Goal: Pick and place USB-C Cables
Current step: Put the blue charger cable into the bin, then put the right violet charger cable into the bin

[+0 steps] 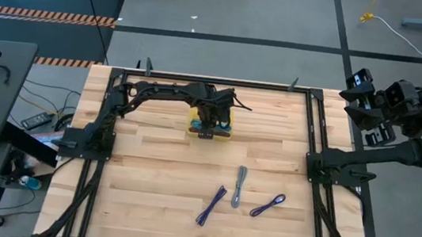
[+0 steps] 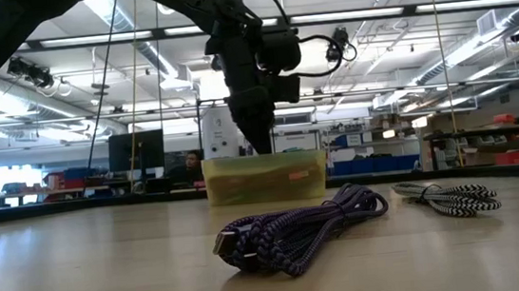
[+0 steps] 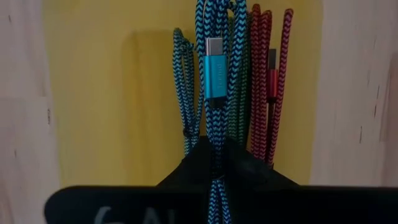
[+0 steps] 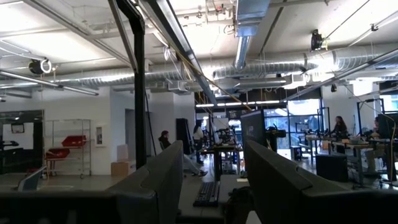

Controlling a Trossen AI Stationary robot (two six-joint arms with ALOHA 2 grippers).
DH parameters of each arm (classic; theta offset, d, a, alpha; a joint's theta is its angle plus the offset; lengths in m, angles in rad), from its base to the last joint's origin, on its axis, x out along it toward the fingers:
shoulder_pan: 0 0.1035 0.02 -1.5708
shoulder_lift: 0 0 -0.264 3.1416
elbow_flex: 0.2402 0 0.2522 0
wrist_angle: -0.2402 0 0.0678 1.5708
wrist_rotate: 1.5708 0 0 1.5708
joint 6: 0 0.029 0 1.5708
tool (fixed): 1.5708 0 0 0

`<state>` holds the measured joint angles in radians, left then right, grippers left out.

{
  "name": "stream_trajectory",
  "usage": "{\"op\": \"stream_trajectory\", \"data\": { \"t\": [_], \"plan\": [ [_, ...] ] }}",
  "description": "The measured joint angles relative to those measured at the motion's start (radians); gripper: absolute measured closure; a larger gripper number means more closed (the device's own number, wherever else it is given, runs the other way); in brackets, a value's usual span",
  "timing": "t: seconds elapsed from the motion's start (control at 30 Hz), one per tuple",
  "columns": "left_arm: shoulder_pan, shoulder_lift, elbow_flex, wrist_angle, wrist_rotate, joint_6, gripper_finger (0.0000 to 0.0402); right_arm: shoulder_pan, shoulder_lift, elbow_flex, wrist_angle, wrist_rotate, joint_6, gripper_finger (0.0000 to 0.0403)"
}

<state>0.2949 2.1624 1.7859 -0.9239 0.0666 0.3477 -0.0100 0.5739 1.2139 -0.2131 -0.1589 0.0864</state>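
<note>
My left gripper (image 1: pixel 210 128) stands over the yellow tray (image 1: pixel 193 121) at the table's far middle, pointing down, shut on a teal-blue USB-C cable (image 3: pixel 216 74). In the tray (image 3: pixel 106 93) lie another teal-blue cable (image 3: pixel 185 87), a green one (image 3: pixel 239 93) and maroon ones (image 3: pixel 267 81). Two purple cables (image 1: pixel 211 205) (image 1: pixel 267 205) and a grey one (image 1: pixel 240 187) lie flat on the table nearer the front. My right gripper (image 4: pixel 214 186) is open and empty, held up beyond the table's right edge (image 1: pixel 372 105). My left gripper pinches the teal-blue cable bundle (image 3: pixel 215 177) between its two fingers, from above, pointing down into the tray. The strands run out from between the fingertips, with the plug (image 3: pixel 215 68) beyond them over the other cables. Whether the bundle rests on them I cannot tell.
The tray also shows in the low view (image 2: pixel 265 178), with the left arm (image 2: pixel 248 80) coming down into it. A purple cable (image 2: pixel 297 233) and the grey one (image 2: pixel 451 197) lie in front of it. Bare wood lies left of the cables.
</note>
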Motion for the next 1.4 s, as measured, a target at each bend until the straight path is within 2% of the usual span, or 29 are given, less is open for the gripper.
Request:
{"op": "stream_trajectory", "data": {
  "t": [1.03,1.1,1.4],
  "plan": [
    [-0.011,0.052,-0.001,0.044,0.034,-0.054,0.0377,0.0,0.0,0.0,-0.002,-0.019,0.001,0.0227],
    [-0.011,0.052,-0.001,0.045,0.034,-0.055,0.0359,0.0,0.0,0.0,-0.005,-0.019,0.001,0.0227],
    [-0.011,0.052,0.0,0.034,0.032,-0.106,0.0192,0.0,0.0,0.0,-0.014,-0.019,-0.002,0.0227]
  ]
}}
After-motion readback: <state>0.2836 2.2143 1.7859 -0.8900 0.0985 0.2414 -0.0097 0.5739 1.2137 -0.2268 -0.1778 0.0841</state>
